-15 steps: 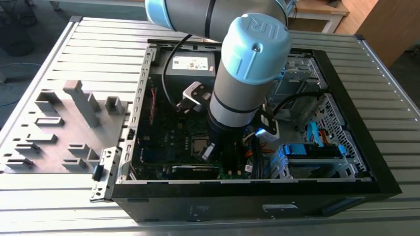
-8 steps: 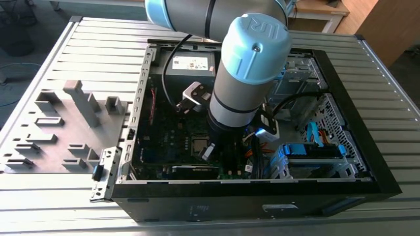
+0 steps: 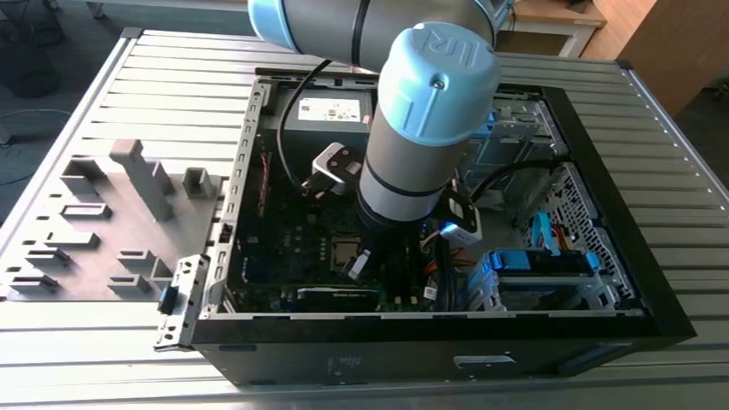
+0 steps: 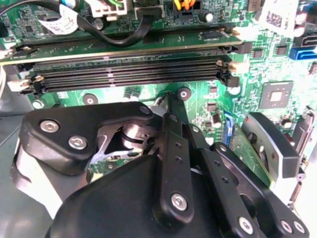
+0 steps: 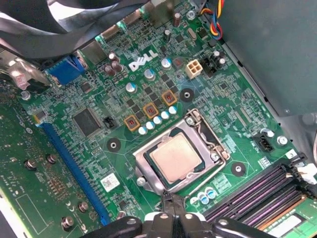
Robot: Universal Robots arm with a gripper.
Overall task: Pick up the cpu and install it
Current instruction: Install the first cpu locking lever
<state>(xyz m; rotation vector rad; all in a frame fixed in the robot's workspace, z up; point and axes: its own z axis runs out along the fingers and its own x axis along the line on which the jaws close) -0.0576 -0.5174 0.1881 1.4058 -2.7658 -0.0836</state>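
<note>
Black linkage plates and screws of the tool [image 4: 173, 163] loom right up against the lens in the second wrist view, its fingers drawn together into one narrow black tip with nothing between them. That same tip [image 5: 173, 210] pokes in low in the first wrist view, and the cpu [image 5: 176, 158] sits just beyond it, at about twelve o'clock from the tip, lying flat in its socket with the metal retention frame [image 5: 148, 171] closed around it; the tool is near the chip but apart from it. All around is the green motherboard [image 5: 64, 188], with a long blue slot [image 5: 74, 168] off at nine o'clock from the cpu and dark memory slots [image 4: 129, 74] at four o'clock. From the exterior view, the arm [image 3: 428, 120] reaches straight down into the open computer case [image 3: 615, 282], which lies on its side on a slatted tabletop [image 3: 171, 77]. A grey fixture tray [image 3: 102, 222] rests at the case's nine o'clock, close alongside it.
</note>
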